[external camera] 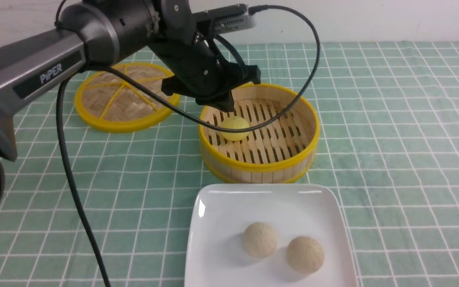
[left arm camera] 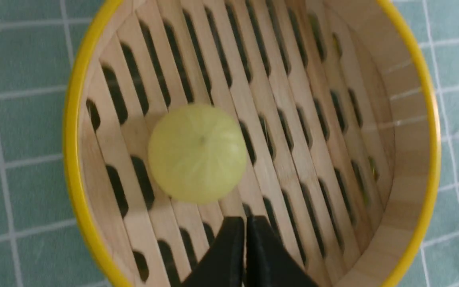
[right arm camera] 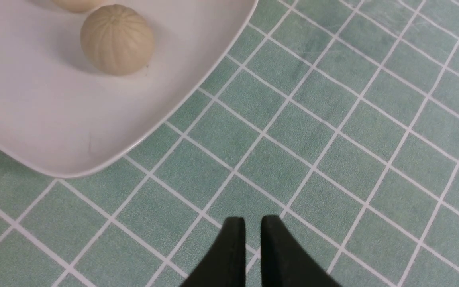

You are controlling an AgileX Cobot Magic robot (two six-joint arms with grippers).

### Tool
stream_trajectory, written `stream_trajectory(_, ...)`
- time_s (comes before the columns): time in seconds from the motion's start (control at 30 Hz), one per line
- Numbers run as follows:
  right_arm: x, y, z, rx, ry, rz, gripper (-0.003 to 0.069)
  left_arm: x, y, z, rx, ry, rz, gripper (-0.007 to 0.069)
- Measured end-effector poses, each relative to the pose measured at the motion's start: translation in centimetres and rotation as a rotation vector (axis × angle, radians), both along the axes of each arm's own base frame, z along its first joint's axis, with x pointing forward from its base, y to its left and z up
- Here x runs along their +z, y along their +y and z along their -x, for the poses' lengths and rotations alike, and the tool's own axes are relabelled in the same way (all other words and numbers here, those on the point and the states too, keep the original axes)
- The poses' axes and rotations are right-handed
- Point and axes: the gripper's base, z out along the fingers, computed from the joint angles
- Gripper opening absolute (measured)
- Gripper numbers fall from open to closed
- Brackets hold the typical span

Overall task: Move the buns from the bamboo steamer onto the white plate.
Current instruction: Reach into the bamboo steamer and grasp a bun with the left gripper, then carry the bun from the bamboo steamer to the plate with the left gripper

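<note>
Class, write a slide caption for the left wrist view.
Left gripper, fingers together, beside a pale yellow bun in the bamboo steamer.

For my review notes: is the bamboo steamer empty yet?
No: one yellow bun sits on the slatted floor inside the bamboo steamer.

yellow bun [external camera: 235, 128]: smooth, round, inside steamer on its slats, off-centre | 2 beige buns [external camera: 260, 240] [external camera: 305, 255]: matte, creased, side by side on plate | bamboo steamer [external camera: 258, 166]: upright, round, pale, yellow-rimmed, just beyond plate | white plate [external camera: 221, 215]: glossy, flat on surface [external camera: 397, 159], rounded corners, raised rim
</note>
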Motion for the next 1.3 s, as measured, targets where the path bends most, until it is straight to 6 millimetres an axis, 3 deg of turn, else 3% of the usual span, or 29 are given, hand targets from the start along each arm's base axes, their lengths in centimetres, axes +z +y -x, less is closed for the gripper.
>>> stream_trajectory(0.2, 0.0, 0.0, 0.0, 0.0, -0.006, -0.003, 0.0094, -1.8, -0.5, -1.4, 0.015, -0.046, 0.014, 0.0162)
stream_trajectory(0.37, 0.1, 0.1, -0.1, 0.001, -0.018, -0.011, 0.0099, -4.4, -0.8, -2.2, 0.017, -0.015, -0.011, 0.0295)
stream_trajectory(0.53, 0.2, 0.1, -0.1, 0.001, -0.02, -0.012, 0.0106, -7.0, -1.1, -2.8, 0.017, 0.027, -0.037, 0.0335)
stream_trajectory(0.7, 0.2, 0.1, -0.1, 0.001, -0.023, -0.014, 0.0108, -8.2, -1.1, -3.0, 0.012, 0.043, -0.061, 0.0277)
stream_trajectory(0.8, 0.2, 0.1, -0.1, 0.001, -0.024, -0.014, 0.0113, -8.0, -1.0, -2.7, -0.002, 0.069, -0.08, 0.0103)
stream_trajectory(0.87, 0.2, 0.1, -0.1, 0.001, -0.024, -0.014, 0.0114, -7.6, -0.9, -2.4, -0.02, 0.07, -0.092, 0.0056)
stream_trajectory(0.97, 0.2, 0.1, -0.2, 0.001, -0.025, -0.015, 0.0118, -4.8, -0.5, -1.6, -0.063, 0.05, -0.109, 0.0022)
stream_trajectory(1.13, 0.2, 0.1, -0.2, 0.001, -0.025, -0.015, 0.0118, 4.7, 1.2, 2.2, -0.094, -0.037, -0.065, 0.0021)
stream_trajectory(1.17, 0.2, 0.1, -0.2, 0.001, -0.025, -0.015, 0.0118, 4.6, 1.2, 2.2, -0.096, -0.03, -0.068, 0.0021)
stream_trajectory(1.2, 0.2, 0.1, -0.2, 0.001, -0.025, -0.015, 0.0118, 8.0, 2.1, 4.4, -0.12, -0.058, -0.06, 0.0021)
stream_trajectory(1.3, 0.2, 0.1, -0.2, 0.001, -0.025, -0.015, 0.0118, 11.5, 3.5, 7.7, -0.175, -0.063, -0.085, 0.0021)
